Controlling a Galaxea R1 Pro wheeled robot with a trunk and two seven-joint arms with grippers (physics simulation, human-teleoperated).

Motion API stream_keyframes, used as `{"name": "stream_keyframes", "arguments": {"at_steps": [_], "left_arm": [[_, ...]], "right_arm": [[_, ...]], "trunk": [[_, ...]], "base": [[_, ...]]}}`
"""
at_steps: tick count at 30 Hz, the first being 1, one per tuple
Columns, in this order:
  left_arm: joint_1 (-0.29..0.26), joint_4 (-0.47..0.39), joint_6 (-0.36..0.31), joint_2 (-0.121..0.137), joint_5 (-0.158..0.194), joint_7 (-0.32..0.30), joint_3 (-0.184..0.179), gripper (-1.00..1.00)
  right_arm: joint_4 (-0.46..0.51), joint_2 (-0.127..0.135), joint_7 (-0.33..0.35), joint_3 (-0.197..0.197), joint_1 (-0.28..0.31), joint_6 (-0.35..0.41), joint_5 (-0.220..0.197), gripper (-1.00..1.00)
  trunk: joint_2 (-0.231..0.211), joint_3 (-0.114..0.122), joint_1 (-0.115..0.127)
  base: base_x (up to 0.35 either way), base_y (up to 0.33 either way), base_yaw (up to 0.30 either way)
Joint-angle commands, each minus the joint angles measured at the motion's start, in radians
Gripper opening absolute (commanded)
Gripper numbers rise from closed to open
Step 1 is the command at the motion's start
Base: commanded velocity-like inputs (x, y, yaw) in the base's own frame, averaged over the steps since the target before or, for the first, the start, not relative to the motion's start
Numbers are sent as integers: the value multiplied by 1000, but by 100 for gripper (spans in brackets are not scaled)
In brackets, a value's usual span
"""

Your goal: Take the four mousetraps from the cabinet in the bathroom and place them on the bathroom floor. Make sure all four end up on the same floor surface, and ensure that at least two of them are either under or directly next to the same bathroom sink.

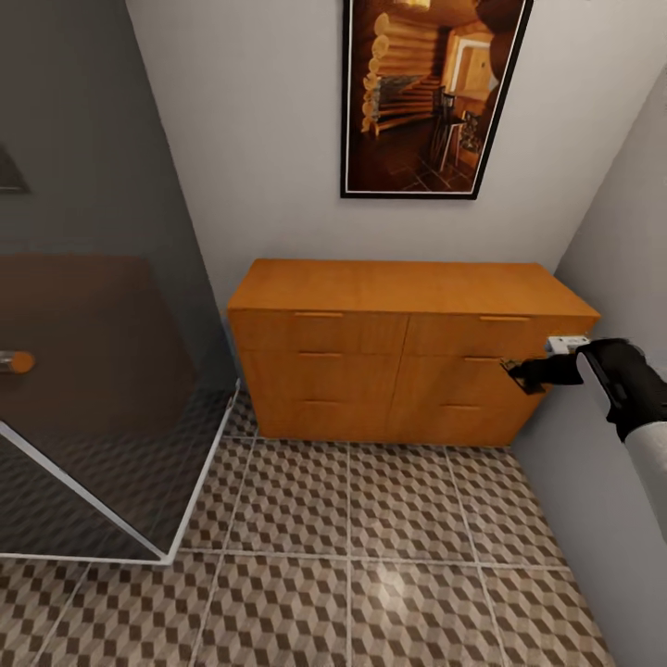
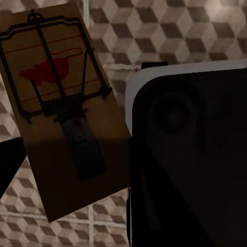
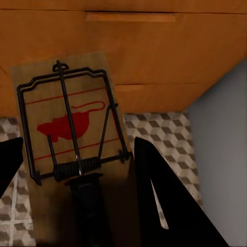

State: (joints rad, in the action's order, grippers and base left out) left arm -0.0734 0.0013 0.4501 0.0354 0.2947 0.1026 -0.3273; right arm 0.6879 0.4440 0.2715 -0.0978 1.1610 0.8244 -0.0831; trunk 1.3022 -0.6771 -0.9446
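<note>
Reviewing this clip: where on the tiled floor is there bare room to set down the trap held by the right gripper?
The widest free patch of the bathroom floor runs in front of the cabinet, bordered by the glass enclosure on one side and the grey wall on the other. It is tightest in the corner beneath the right gripper, which holds a mousetrap close to the cabinet front.

Orange-brown cabinet (image 1: 398, 357), brown, beige and grey cube-patterned floor tiles (image 1: 371, 556) with pale grout, tan mousetrap (image 3: 72, 149) printed with red mouse and red lines, black wire, black right gripper (image 1: 530, 372), pale grey walls (image 1: 269, 139)
</note>
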Motion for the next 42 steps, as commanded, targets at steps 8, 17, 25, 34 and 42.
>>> {"name": "stream_keyframes", "arguments": {"at_steps": [8,17,25,34,42], "left_arm": [[0,-2,2,0,5,4,-7,-100],[0,-36,-1,0,3,10,-3,-100],[0,-235,-94,-3,4,21,-1,-100],[-4,-487,-276,4,3,153,0,-100],[-13,-667,-479,30,3,167,2,-100]], "right_arm": [[-414,-63,-6,-10,0,-383,53,-100],[-659,-141,0,-12,-58,-715,149,-100],[-670,-242,-11,-11,-320,-962,154,-100],[-671,-285,-38,-11,-525,-1184,150,-100],[-672,-312,-83,-8,-659,-1385,141,-100]], "trunk": [[1,-1,0],[1,-1,0],[1,-1,0],[1,-1,0],[1,-1,0]], "base": [[-19,12,0],[-1,0,0],[0,0,0],[0,0,0],[0,0,0]]}}
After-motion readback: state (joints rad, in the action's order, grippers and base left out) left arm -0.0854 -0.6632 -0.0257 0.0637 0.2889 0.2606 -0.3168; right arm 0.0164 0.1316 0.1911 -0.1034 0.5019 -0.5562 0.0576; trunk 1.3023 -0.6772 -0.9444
